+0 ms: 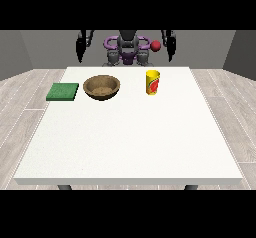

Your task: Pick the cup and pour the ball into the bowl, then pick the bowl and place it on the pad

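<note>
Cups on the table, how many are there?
1. The yellow cup stands upright on the white table, towards the far edge, to the right of the brown bowl in this view. Nothing on the table is big enough to hide another.

cups: 1 point(153, 82) | bowls: 1 point(101, 87) | pads: 1 point(63, 92) | tables: 1 point(130, 142) | hands: 2 point(80, 49) point(171, 47)

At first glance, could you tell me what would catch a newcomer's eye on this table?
The yellow cup stands upright at the far side of the white table, right of centre. To its left sits the brown bowl, then the green pad near the left edge. Both hands hang beside the robot, off the table.
</note>
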